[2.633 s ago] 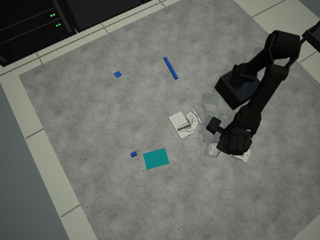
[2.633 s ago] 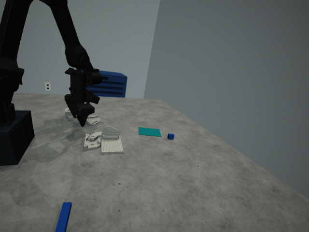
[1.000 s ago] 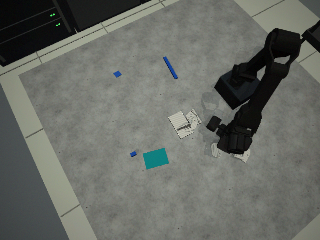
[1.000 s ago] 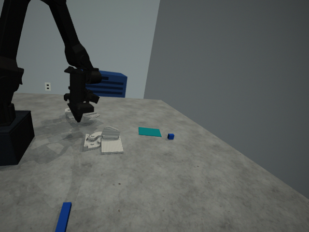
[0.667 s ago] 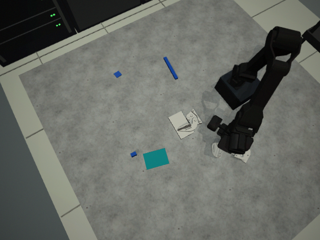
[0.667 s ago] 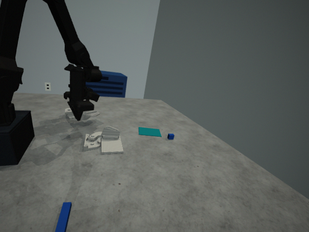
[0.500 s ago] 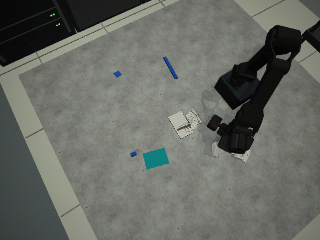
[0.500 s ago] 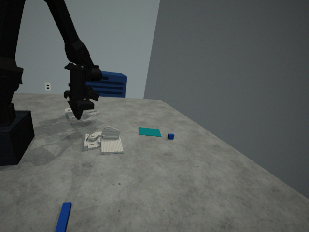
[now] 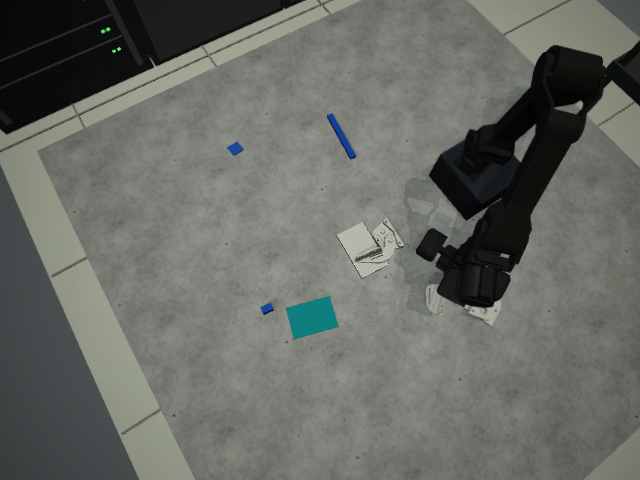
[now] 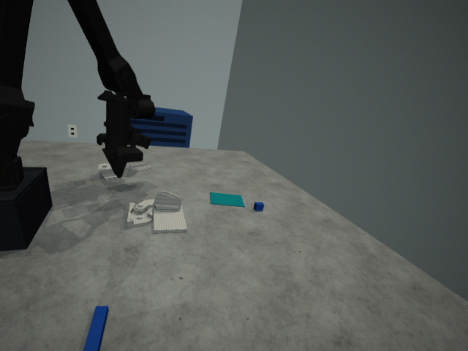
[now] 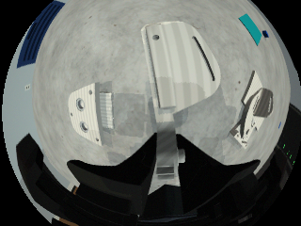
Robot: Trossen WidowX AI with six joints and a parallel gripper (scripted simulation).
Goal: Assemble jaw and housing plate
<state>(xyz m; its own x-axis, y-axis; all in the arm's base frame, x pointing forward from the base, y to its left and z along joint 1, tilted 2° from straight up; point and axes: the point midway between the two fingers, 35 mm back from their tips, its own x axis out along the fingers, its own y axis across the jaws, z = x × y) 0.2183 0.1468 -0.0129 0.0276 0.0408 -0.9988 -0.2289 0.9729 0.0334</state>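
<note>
My gripper (image 10: 119, 174) (image 11: 167, 137) is shut on the narrow stem end of the loose white jaw (image 9: 435, 300) (image 10: 140, 166) (image 11: 183, 66). The jaw's broad, slotted paddle points away from the fingers; its height over the table is unclear. The white base (image 9: 391, 230) (image 10: 138, 222) (image 11: 241, 139) lies apart from the gripper. The other jaw (image 9: 386, 255) (image 10: 168, 200) (image 11: 263, 101) sits on it, its paddle over a ribbed white block (image 9: 368, 271) (image 10: 170, 223) (image 11: 254, 84). The white housing plate (image 10: 105, 170) (image 11: 86, 116), with two large holes, is off the base, on the jaw's other side.
A ribbed support (image 11: 106, 111) stands by the housing plate. A teal rectangle (image 9: 312, 317) (image 10: 227, 199) (image 11: 250, 30) and a small blue cube (image 9: 267, 308) (image 10: 259, 206) lie beyond the base. A blue bar (image 9: 341, 135) (image 10: 96, 330) and a blue square (image 9: 235, 148) lie farther off.
</note>
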